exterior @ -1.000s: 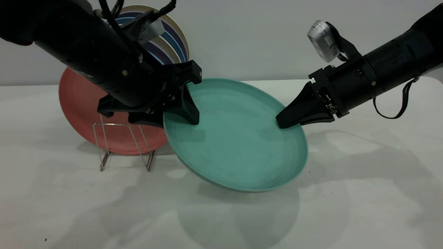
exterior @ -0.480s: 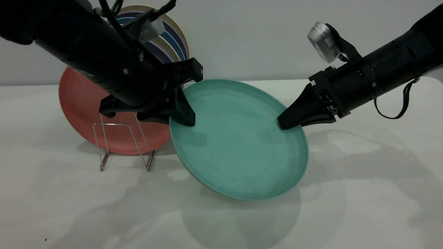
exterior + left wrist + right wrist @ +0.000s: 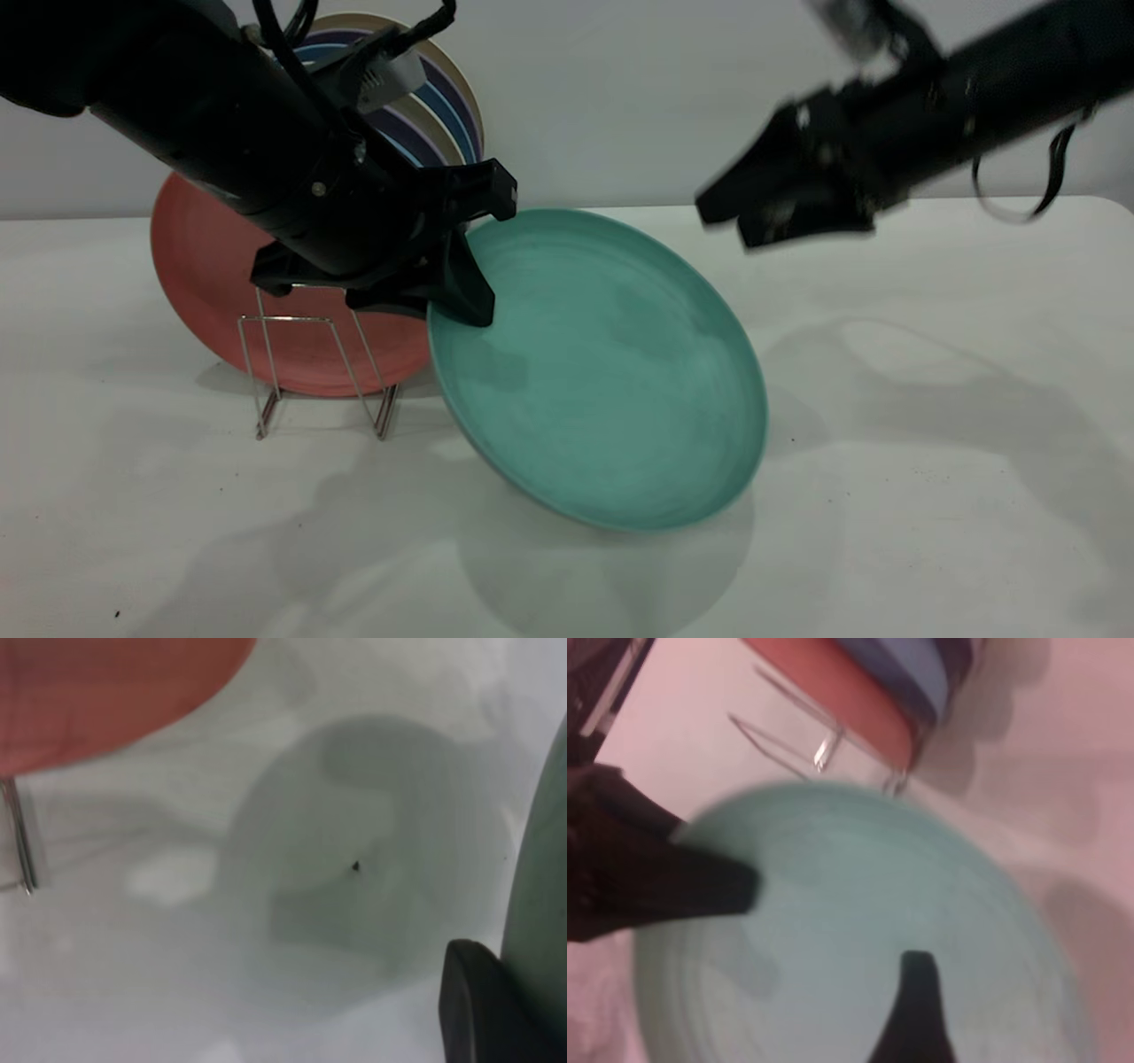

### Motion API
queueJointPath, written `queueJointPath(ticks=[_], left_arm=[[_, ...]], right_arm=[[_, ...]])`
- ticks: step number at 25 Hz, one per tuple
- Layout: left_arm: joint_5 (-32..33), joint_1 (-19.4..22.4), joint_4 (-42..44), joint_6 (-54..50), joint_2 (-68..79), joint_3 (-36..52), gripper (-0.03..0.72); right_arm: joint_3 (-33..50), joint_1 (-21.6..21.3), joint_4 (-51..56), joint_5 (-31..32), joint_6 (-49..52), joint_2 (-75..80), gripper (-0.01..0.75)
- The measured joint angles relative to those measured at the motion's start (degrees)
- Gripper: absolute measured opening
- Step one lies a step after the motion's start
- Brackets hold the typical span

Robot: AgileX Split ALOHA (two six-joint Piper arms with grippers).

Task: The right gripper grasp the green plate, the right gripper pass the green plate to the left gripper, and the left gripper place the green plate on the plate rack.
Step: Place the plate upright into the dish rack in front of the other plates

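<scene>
The green plate (image 3: 602,381) hangs tilted just above the table, right of the plate rack (image 3: 310,372). My left gripper (image 3: 465,306) is shut on the plate's upper left rim. In the left wrist view one finger (image 3: 478,1010) lies against the plate's edge (image 3: 540,904). My right gripper (image 3: 722,226) is open and empty, raised clear above the plate's upper right rim. In the right wrist view one of its fingers (image 3: 917,1010) is above the plate (image 3: 850,930), with the left gripper's finger (image 3: 682,886) on the far rim.
A salmon-pink plate (image 3: 204,257) stands in the rack behind its front wire loop. Several blue, purple and beige plates stand behind it, against the wall. The white table (image 3: 930,461) stretches to the front and right.
My right gripper has let go of the plate's right rim, opened and risen up and slightly left. The plate has sagged a little lower, held by the left gripper alone.
</scene>
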Motion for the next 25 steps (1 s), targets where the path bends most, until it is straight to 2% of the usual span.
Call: queueJointPath(ticks=[2,5,9,14,18,23,25], left_arm=[[0.16,0.67,0.19,3.83,-1.09,0.00,0.062],[1.64,3.69,0.26,13.64,-5.17,0.00,0.062],[7.34,9.85,0.61,32.25,-12.71,0.00,0.062],[10.58,17.35,0.66,52.73,-19.85,0.00,0.062],[11.05,20.57,0.92,66.11,-22.35,0.00,0.062],[11.16,21.33,1.18,86.46,-23.10,0.00,0.062],[11.16,21.33,1.79,91.42,-23.21,0.00,0.062]], right_arm=[[-0.36,-0.29,-0.31,0.82,0.53,-2.97,0.716],[-0.43,-1.33,-1.83,4.34,3.30,-8.46,0.697],[-0.43,-2.84,-7.81,12.15,9.12,-16.03,0.576],[0.56,-2.96,-17.03,14.01,17.74,-24.68,0.433],[7.32,-2.96,-19.57,14.21,20.25,-32.48,0.392],[20.70,-2.96,-22.20,14.61,21.66,-44.31,0.388],[25.47,-2.96,-24.10,14.73,23.28,-49.58,0.388]])
